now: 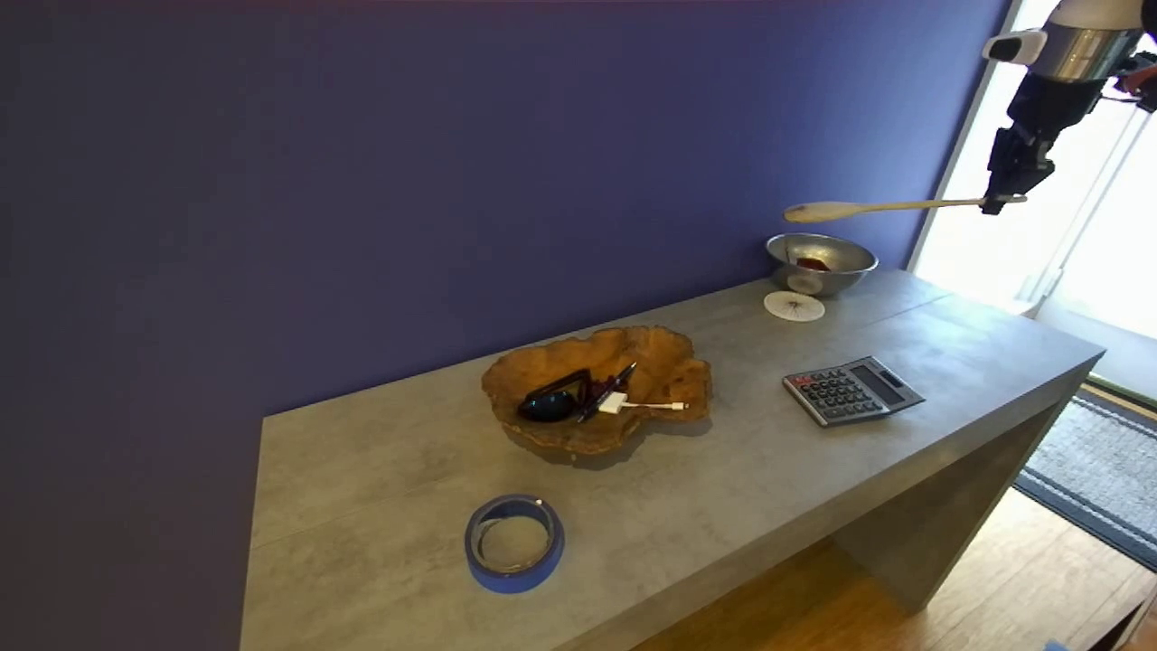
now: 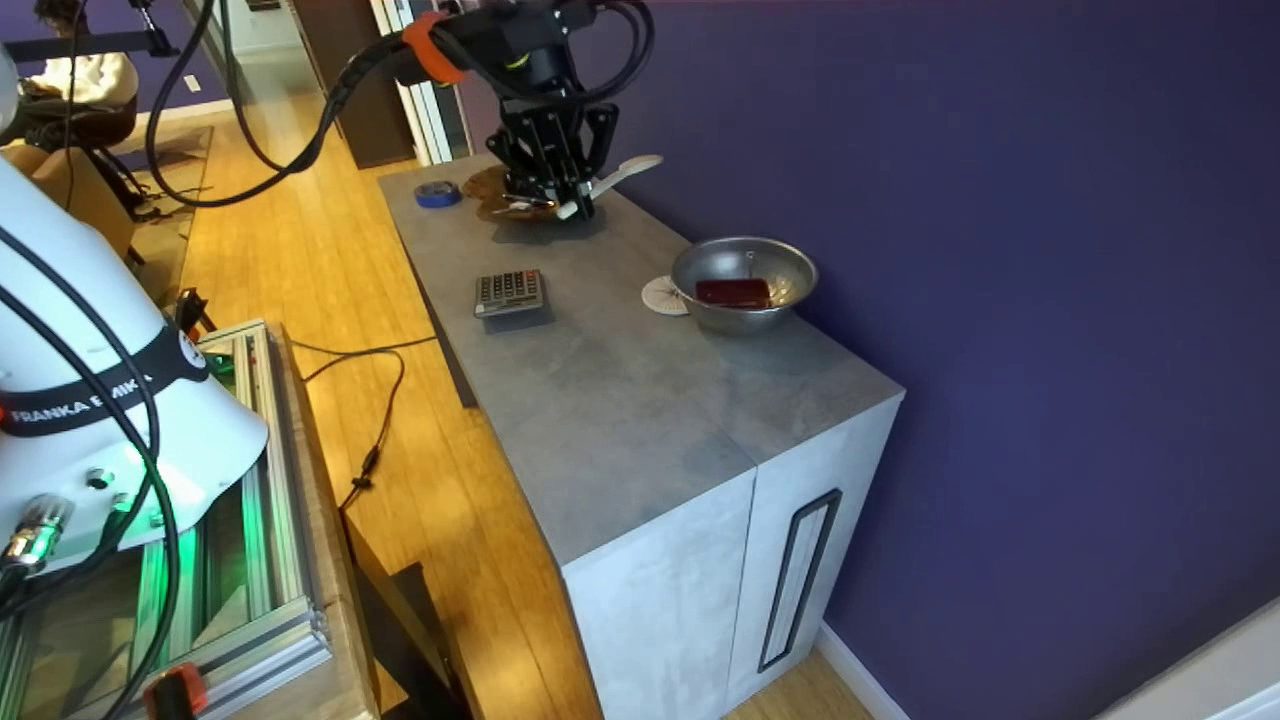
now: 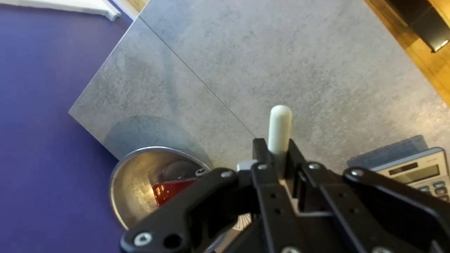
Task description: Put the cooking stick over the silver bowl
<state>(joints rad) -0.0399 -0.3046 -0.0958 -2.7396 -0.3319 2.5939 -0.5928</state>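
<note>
The cooking stick is a long pale wooden spoon, held roughly level in the air. It also shows in an exterior view, and its rounded handle end points up in the wrist view. My gripper is shut on the handle near that end, fingers on both sides. The spoon end is hidden behind the gripper in the wrist view. The silver bowl stands on the table by the wall, below and beside my gripper, with a dark red object inside. I cannot tell whether the spoon end is straight above it.
A white round coaster lies against the silver bowl's foot. A calculator lies near the table's front edge. The amber-brown bowl holds glasses, a pen and a white adapter. A blue tape roll lies farther along. A purple wall borders the table.
</note>
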